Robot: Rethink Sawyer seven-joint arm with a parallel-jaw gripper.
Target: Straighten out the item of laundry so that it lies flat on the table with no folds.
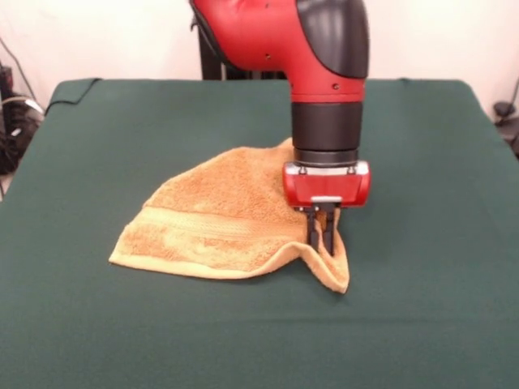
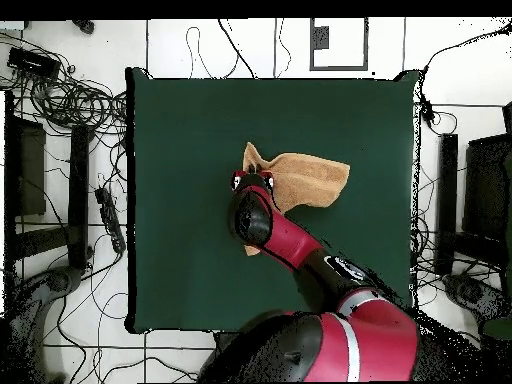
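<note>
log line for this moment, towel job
gripper: shut on towel corner | towel: crumpled, folded, not flat | table: towel near middle | step: straightening not yet done

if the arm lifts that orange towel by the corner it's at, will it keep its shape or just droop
Likely droop: the towel already lies in soft folds, with its edge curling up beside the gripper. It looks light, so it should lift easily. The terry pile may cling to the table cloth and drag rather than slide.

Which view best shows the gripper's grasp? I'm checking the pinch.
The front view: the gripper is closed on a raised fold of the towel. In the overhead view the arm hides all but the tips of the fingers.
</note>
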